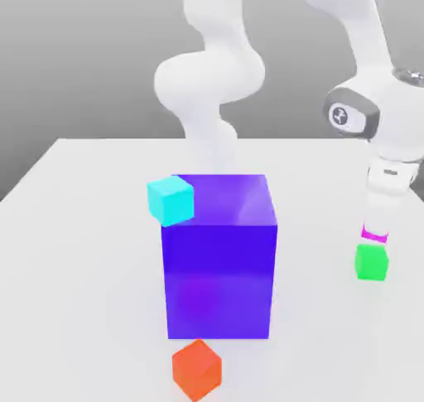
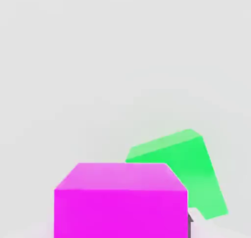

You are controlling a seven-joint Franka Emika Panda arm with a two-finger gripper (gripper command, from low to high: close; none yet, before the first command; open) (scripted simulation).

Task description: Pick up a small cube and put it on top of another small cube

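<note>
The gripper [image 1: 375,231], pointing down at the exterior view's right, is clamped on the pink cube [image 1: 374,235], whose magenta edge peeks out between the fingertips. That cube hangs off to one side of the green cube [image 1: 372,262], not yet lined up over it; whether the two touch cannot be told. In the hand view the pink cube [image 2: 120,202] sits large in the foreground, with the green cube [image 2: 188,171] just past it on the pale table [image 2: 122,60]. The green cube rests on the white table [image 1: 74,251], well apart from the big blue cube [image 1: 219,255] at the middle. A cyan cube [image 1: 171,200] sits at the blue cube's upper corner on the exterior view's left, overlapping it in the frame. An orange cube [image 1: 197,369] lies on the table just in front of the blue cube. The white arm [image 1: 373,77] comes down from above to the gripper.
</note>
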